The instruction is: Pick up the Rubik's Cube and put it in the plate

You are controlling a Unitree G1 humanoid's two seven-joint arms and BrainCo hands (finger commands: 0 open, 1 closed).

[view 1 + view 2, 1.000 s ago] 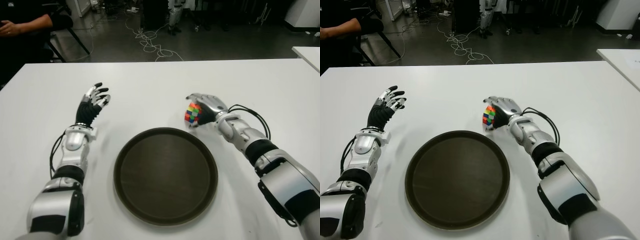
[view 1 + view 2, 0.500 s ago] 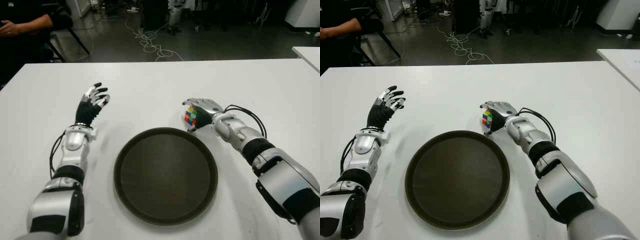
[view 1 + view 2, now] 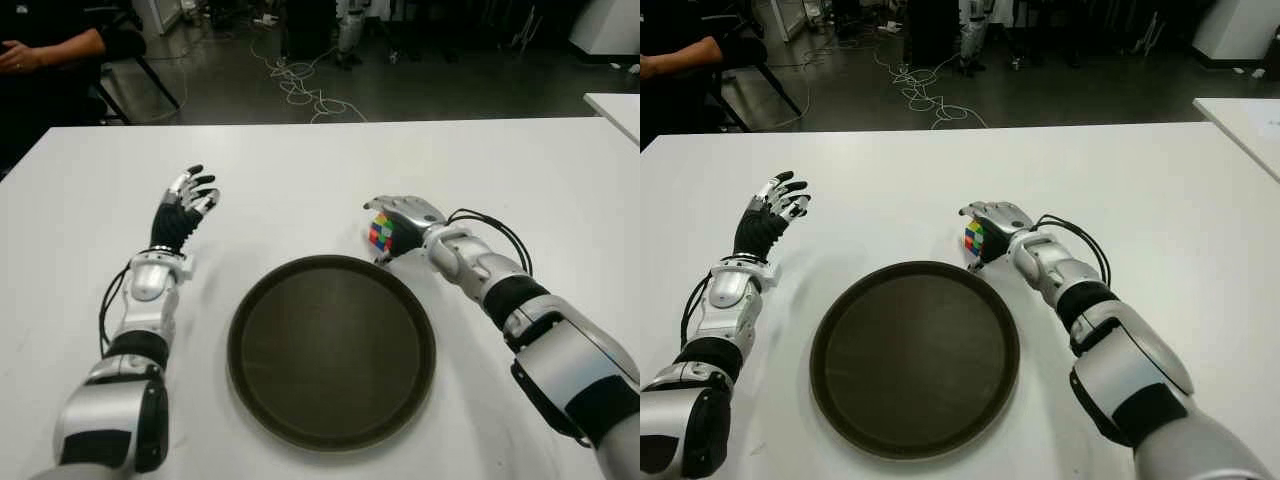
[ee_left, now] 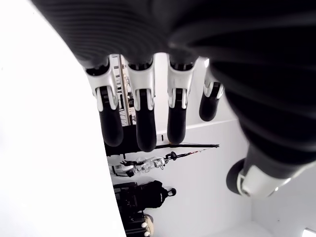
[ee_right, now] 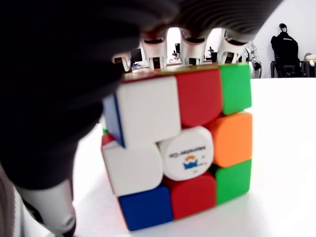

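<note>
Open around the Rubik's Cube (image 3: 381, 231) — right robot hand (image 3: 405, 222), just beyond plate (image 3: 330, 348) rim — left robot hand (image 3: 183, 207) open

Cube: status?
Right hand open around cube, just beyond plate rim. Left hand open, idle left of plate. Nothing in the way.

A white surface (image 3: 300, 160) fills most of the scene, its far edge meeting a dark floor. A round dark plate (image 3: 331, 349) lies flat on it near the middle, toward the near side. Just beyond the plate's far right rim, the Rubik's Cube (image 3: 381, 232) appears to sit on the surface, though the contact underneath is hard to confirm.
</note>
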